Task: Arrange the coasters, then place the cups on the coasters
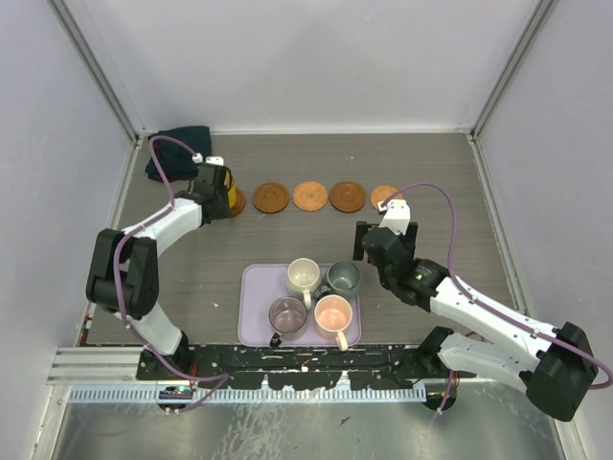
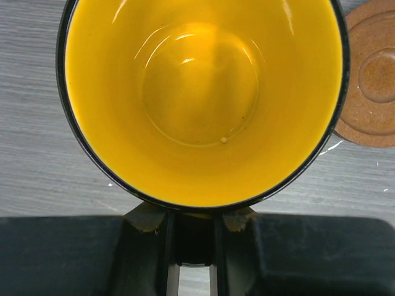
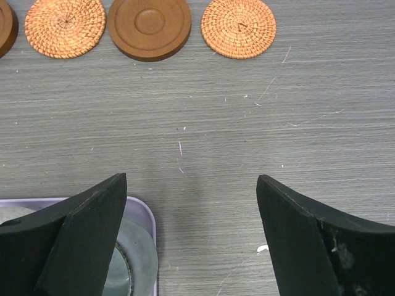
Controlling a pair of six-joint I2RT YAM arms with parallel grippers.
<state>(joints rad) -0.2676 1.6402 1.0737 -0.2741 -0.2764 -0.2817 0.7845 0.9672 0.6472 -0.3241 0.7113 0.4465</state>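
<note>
While my left tool (image 2: 192,225) is clamped on the yellow cup (image 2: 203,92) at the left end of the row of coasters (image 1: 310,195) along the far edge of the surface (image 1: 192,278), my right tool (image 3: 191,185) hangs with its jaws wide apart on the near side of the row's right end. Four other cups (image 1: 304,276) sit in the lavender tray (image 1: 251,311) by the front edge.

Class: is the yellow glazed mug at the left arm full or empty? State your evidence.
Empty. The left wrist view looks into the yellow glazed mug, and its bare glossy bottom shows, with no liquid visible.
</note>
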